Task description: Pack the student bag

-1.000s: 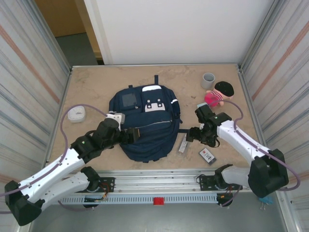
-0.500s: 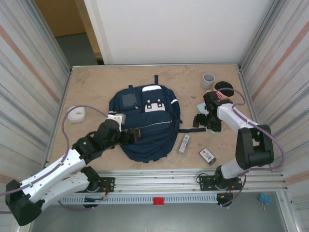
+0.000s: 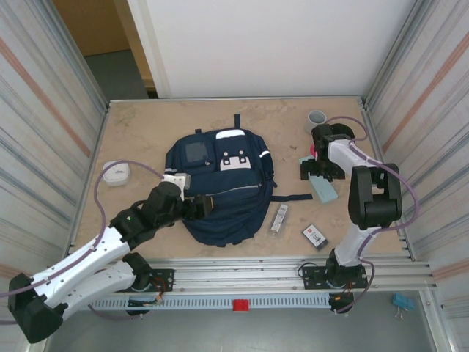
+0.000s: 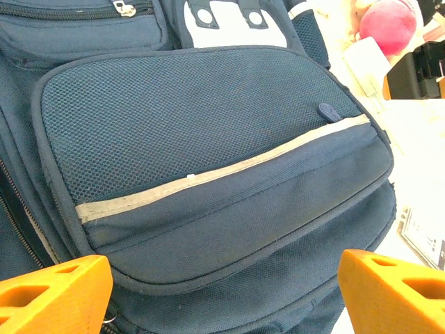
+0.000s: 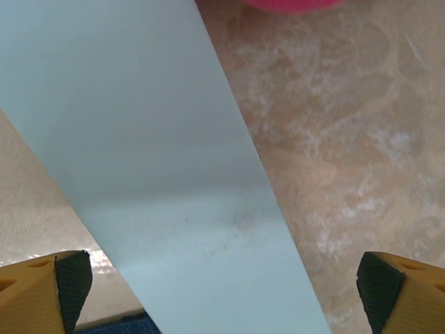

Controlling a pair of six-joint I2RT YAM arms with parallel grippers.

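Lying flat at the middle of the bench (image 3: pixel 139 132), the student bag (image 3: pixel 220 191) has its carry loop toward the far edge and its rounded bottom toward the near edge, white patches and a pale stripe facing up. The left gripper (image 4: pixel 222 292) sits over the bag's lower front on the side facing the left edge; in the left wrist view its orange fingers (image 4: pixel 52 292) stand wide apart, the mesh pocket and the reflective stripe (image 4: pixel 229 170) lie between and beyond them, and nothing is held. Near the right edge the right gripper (image 5: pixel 222 292) hangs over a pale blue-green box (image 3: pixel 324 192) that lies slantwise on the bench; its dark-padded fingertips (image 5: pixel 69 282) are spread wider than the box and stand clear of both its sides, so it grips nothing. A pink plush toy (image 4: pixel 388 17) lies just past the box toward the far right corner, with a grey cup (image 3: pixel 316 121) beyond it. A small white round object (image 3: pixel 115 173) rests near the left edge, well apart from the bag. A silvery bar (image 3: pixel 279 217) lies just beside the bag's right flank, and a small card-like pack (image 3: pixel 315 235) lies near the near edge.
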